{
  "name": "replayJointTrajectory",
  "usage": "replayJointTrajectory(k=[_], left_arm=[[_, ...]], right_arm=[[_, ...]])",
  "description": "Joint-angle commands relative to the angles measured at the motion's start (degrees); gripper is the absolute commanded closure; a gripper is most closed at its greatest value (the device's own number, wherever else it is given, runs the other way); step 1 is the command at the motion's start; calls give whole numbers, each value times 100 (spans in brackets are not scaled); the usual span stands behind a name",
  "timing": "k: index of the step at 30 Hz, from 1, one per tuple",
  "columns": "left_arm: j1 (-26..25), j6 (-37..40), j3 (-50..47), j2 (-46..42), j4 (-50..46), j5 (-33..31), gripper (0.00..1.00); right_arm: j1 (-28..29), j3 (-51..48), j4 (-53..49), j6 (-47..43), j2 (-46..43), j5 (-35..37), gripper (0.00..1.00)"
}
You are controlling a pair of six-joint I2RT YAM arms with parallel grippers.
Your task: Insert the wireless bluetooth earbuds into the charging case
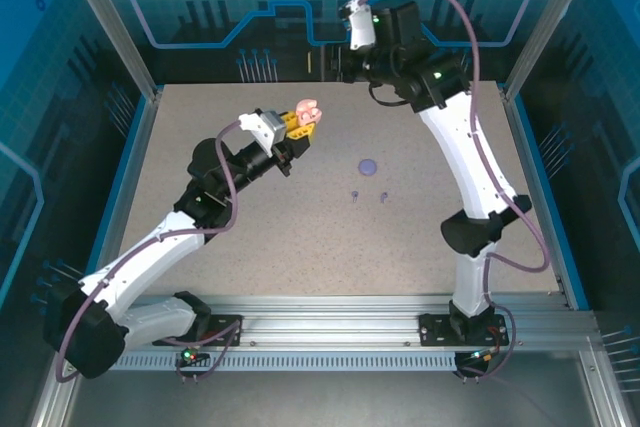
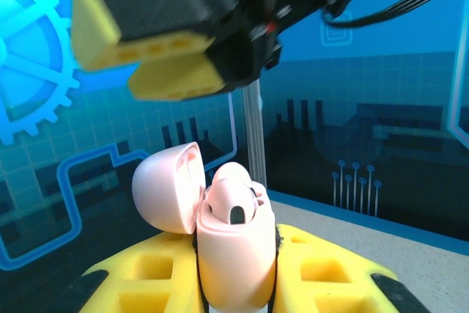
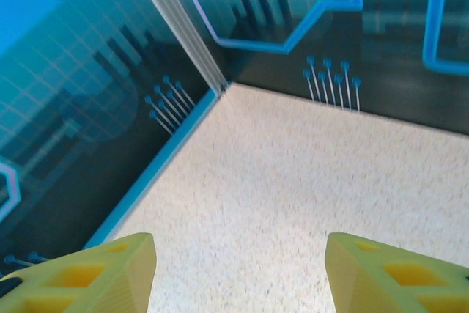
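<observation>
My left gripper [image 1: 297,127] is raised over the back-left of the table, shut on a pink charging case [image 1: 309,113]. In the left wrist view the case body [image 2: 236,262] stands upright between the yellow fingers [image 2: 333,269], its lid [image 2: 168,188] hinged open to the left. One pinkish earbud [image 2: 233,209] sits in the case and a second rounded pink shape shows behind it. Two purplish-grey earbuds [image 1: 354,195] [image 1: 383,196] lie on the table mid-centre. My right gripper [image 3: 240,269] is open and holds nothing; its yellow fingers [image 2: 157,64] hover behind the case.
A small purple disc [image 1: 369,165] lies on the table just behind the two loose earbuds. Blue walls and aluminium posts [image 1: 105,17] enclose the table [image 1: 250,247]. In the right wrist view a table corner with a post [image 3: 183,34] lies ahead.
</observation>
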Motion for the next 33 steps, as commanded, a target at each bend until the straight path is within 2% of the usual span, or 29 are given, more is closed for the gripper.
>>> replayJointTrajectory(k=[1, 11, 24, 33], left_arm=[[-43, -186, 295, 97, -4, 254, 100], [-94, -179, 427, 354, 69, 231, 100], [-94, -20, 480, 408, 110, 17, 100], [-102, -3, 510, 415, 130, -60, 100]], right_arm=[[-88, 233, -537, 132, 229, -436, 37], [-18, 64, -668, 99, 390, -648, 39], [207, -1369, -503, -88, -672, -619, 44], [207, -1865, -369, 14, -1131, -518, 45]])
